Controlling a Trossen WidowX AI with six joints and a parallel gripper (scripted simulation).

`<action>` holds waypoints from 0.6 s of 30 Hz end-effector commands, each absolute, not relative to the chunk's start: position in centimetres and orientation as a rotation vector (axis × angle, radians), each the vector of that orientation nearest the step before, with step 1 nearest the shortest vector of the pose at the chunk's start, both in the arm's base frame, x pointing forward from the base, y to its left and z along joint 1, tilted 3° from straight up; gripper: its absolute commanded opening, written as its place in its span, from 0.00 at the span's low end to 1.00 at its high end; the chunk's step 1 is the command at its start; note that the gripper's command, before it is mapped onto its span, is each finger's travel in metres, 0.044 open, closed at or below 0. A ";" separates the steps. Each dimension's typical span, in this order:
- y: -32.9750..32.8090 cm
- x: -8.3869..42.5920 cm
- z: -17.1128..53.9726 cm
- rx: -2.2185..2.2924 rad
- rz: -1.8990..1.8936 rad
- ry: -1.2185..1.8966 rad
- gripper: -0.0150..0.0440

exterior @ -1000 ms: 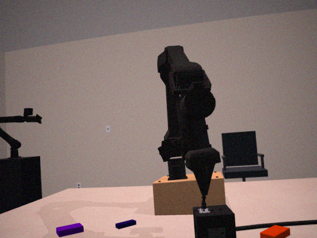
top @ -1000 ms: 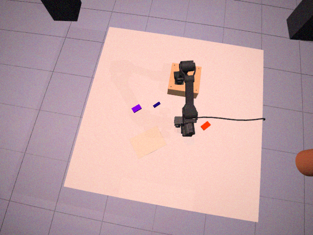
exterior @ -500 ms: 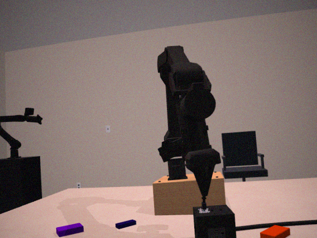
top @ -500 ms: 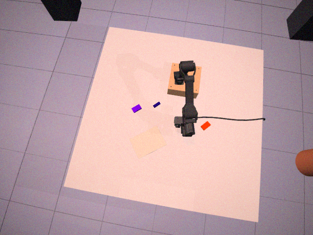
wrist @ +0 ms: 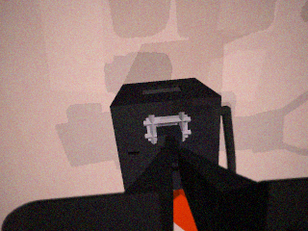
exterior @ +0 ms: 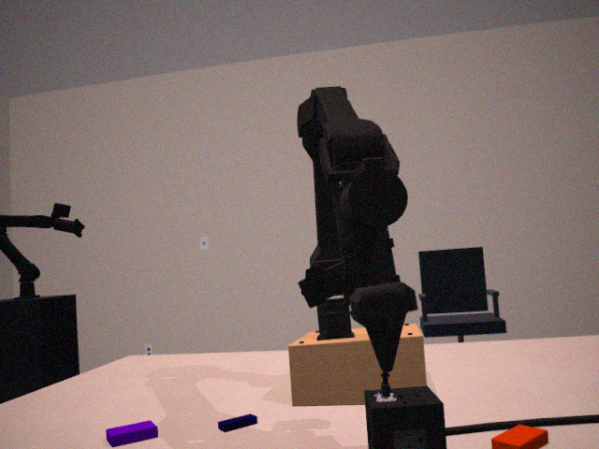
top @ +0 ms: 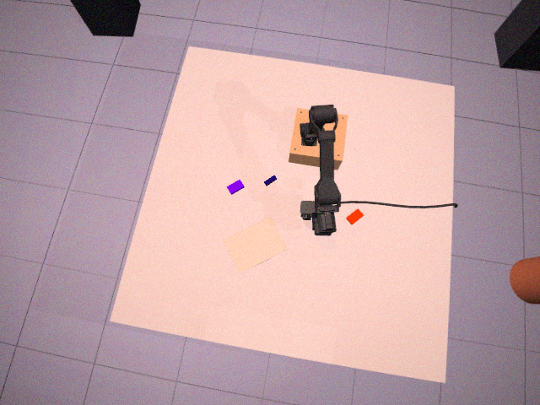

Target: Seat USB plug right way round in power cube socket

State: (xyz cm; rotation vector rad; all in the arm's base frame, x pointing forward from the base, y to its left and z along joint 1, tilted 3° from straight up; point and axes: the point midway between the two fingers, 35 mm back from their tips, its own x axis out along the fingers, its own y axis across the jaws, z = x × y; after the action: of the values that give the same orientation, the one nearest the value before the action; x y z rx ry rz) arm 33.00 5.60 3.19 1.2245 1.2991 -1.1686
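Observation:
The black power cube [exterior: 405, 419] [wrist: 192, 130] stands on the table; the arm hides it in the top view. A light grey raised frame [exterior: 386, 398] [wrist: 167, 119] surrounds a socket on its top. My gripper [exterior: 385, 372] [wrist: 172, 156] points down over this socket, shut on the dark USB plug [exterior: 385, 387] [wrist: 168, 131]. The plug is upright, with its lower end at the socket inside the grey frame. Its depth and which way round it faces cannot be told; the fingers partly hide it in the wrist view.
An orange-red block [top: 354, 216] [exterior: 518, 437] lies right of the cube, near the black cable [top: 409, 206] [exterior: 522, 422] [wrist: 229, 140]. A purple block [top: 235, 186] [exterior: 131, 433] and a navy block [top: 270, 180] [exterior: 237, 423] lie left. A tan sheet [top: 255, 245] lies front left. The arm stands on a wooden base [top: 305, 154] [exterior: 328, 377].

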 end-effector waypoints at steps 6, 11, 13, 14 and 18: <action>5.7 33.0 3.0 1.223 -1.161 1.304 0.25; 5.6 33.0 3.0 1.223 -1.161 1.304 0.25; 5.6 33.0 3.0 1.223 -1.161 1.304 0.25; 5.6 33.0 3.0 1.223 -1.161 1.304 0.25; 5.6 33.0 2.9 1.223 -1.161 1.304 0.25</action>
State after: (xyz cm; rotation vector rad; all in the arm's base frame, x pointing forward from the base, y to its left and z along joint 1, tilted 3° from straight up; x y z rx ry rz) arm 32.97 5.59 3.04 1.2240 1.2996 -1.1690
